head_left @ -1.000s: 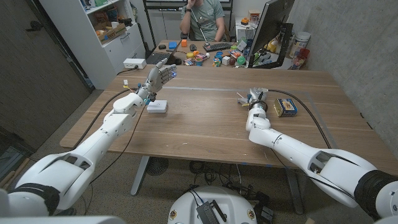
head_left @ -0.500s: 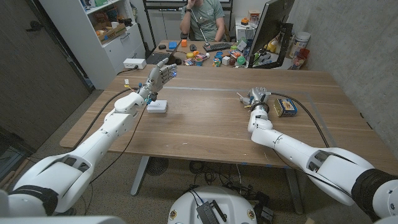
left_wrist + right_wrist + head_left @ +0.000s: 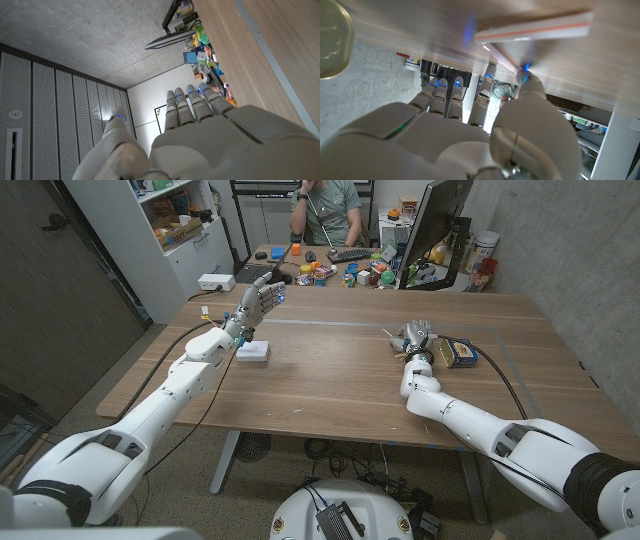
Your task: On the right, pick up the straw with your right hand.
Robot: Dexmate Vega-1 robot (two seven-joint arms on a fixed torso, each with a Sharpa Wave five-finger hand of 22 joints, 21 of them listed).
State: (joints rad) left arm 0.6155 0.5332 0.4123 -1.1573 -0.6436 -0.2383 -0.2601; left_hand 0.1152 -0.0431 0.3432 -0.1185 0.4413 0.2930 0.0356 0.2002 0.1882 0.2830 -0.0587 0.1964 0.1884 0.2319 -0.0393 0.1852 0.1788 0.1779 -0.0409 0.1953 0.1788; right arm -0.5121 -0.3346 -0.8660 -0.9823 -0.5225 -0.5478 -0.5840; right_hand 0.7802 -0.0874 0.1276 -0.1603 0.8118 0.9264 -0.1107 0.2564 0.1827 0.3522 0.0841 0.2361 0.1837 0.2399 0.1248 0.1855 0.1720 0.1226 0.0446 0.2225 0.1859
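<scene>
The straw (image 3: pixel 389 335) lies on the bench (image 3: pixel 330 370) at about two o'clock, its long axis running from ten toward four o'clock, far end toward ten. The right robot hand (image 3: pixel 414 337) is at its near end; whether it grips the straw cannot be told. The left robot hand (image 3: pixel 255 304), fingers spread and holding nothing, hovers at ten o'clock above a white box (image 3: pixel 253 352).

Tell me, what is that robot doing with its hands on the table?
The robot's right hand is down at the straw on the right side of the wooden table, fingers reaching toward it. The straw looks to be lying on the wood, not yet lifted. A small tin sits just beside that hand. The left hand is held up in the air, fingers apart, holding nothing, above a white box. A person sits at a desk behind.
</scene>
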